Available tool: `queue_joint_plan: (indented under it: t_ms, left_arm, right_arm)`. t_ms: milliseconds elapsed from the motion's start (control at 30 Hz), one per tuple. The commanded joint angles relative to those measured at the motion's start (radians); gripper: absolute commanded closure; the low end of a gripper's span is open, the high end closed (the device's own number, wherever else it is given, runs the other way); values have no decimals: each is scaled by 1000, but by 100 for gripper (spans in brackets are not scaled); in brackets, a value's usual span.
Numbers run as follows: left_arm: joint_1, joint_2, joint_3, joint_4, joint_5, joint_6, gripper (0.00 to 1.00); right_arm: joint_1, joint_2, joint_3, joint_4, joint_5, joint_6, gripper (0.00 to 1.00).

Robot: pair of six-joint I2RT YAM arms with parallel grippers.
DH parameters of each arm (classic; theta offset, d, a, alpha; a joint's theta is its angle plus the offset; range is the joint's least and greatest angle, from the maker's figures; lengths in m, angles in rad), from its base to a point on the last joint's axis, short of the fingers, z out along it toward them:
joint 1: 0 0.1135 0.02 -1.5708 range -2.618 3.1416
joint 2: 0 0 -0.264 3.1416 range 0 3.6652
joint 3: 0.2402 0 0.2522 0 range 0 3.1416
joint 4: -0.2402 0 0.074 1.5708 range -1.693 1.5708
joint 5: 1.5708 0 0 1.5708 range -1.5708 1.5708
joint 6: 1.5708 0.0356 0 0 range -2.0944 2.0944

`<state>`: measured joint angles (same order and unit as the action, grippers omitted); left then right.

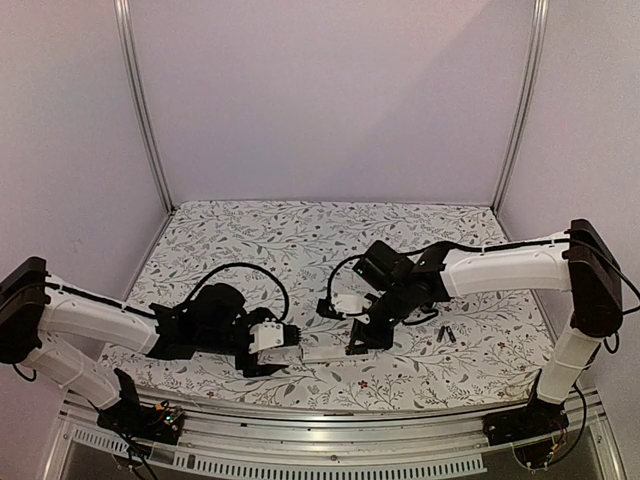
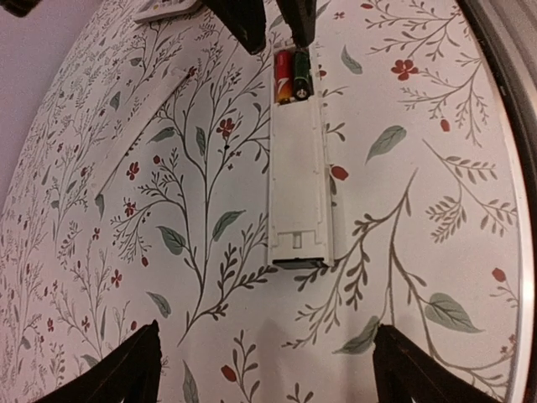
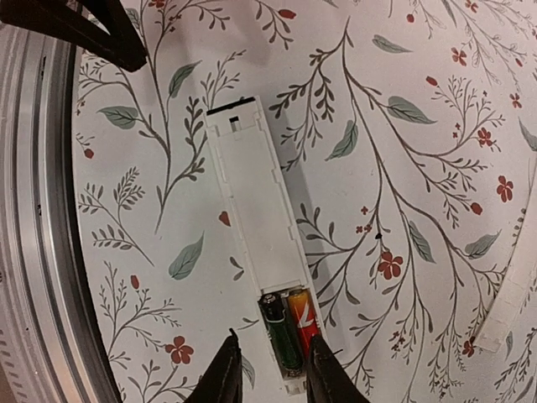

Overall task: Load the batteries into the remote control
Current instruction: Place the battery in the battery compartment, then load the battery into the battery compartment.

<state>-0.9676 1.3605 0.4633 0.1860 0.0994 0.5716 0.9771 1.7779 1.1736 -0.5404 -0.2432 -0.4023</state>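
Because the two batteries (image 3: 292, 329), one red and one black, lie side by side in the open bay at one end of the remote control (image 3: 252, 210), their long axes run along the remote's length. The remote lies flat on the floral table (image 1: 250, 230), stretched crosswise between the arms with its bay towards the right arm. The right gripper (image 3: 274, 357) is nearest, poised directly over the bay. Its jaws stand a little apart, one on either side of the cells, and grip nothing. The left gripper (image 2: 268, 369) hangs off the opposite end, spread wide and empty. Two loose cells (image 1: 446, 335) lie farther right, close together.
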Motion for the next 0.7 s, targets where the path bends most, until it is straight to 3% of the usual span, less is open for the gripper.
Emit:
queue_joint_plan:
  t_ms: [0, 133, 367, 533, 667]
  left_arm:
    - [-16, 26, 47, -27, 45, -4, 13]
    - [-24, 69, 86, -35, 82, -17, 12]
    - [-52, 173, 148, -4, 68, -49, 16]
    - [-53, 239, 176, 18, 61, -64, 18]
    - [-52, 284, 199, -5, 45, -93, 20]
  right_arm:
    - [0, -71, 8, -1, -20, 81, 71]
    - [-50, -129, -21, 21, -38, 226, 62]
    - [-188, -225, -107, -9, -20, 724, 46]
    - [-189, -270, -162, -32, -31, 925, 45]
    - [-181, -274, -179, -59, -36, 999, 55]
